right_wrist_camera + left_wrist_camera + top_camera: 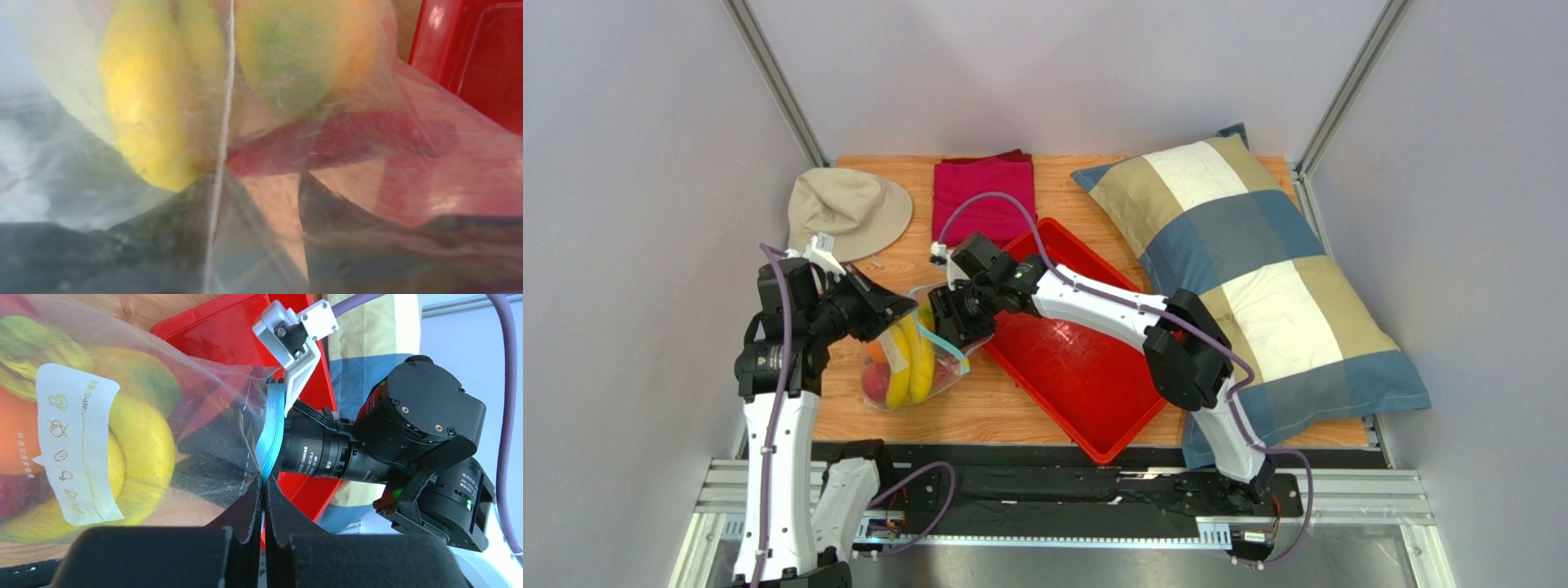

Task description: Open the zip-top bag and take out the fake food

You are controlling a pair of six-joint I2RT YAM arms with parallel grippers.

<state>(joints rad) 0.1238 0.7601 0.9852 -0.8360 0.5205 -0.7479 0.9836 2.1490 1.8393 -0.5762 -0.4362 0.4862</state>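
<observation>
Left pincer (264, 491) is pinching the zip-top bag (916, 365), lying left of centre; right pincer (253, 184) is standing spread against its film. One white label (73, 450) is reading "Date:", fake food (138, 447) inside.

Crinkly plastic zip-top bag (202, 398) (glossy plastic tray (1075, 368)).

We saw the right end effector (258, 184) and the fake food (141, 104) only blurred through the film of the zip-top bag (393, 184).

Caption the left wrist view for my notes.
Left gripper pinching the zip-top bag's zip strip, bananas inside, red tray behind.
</observation>
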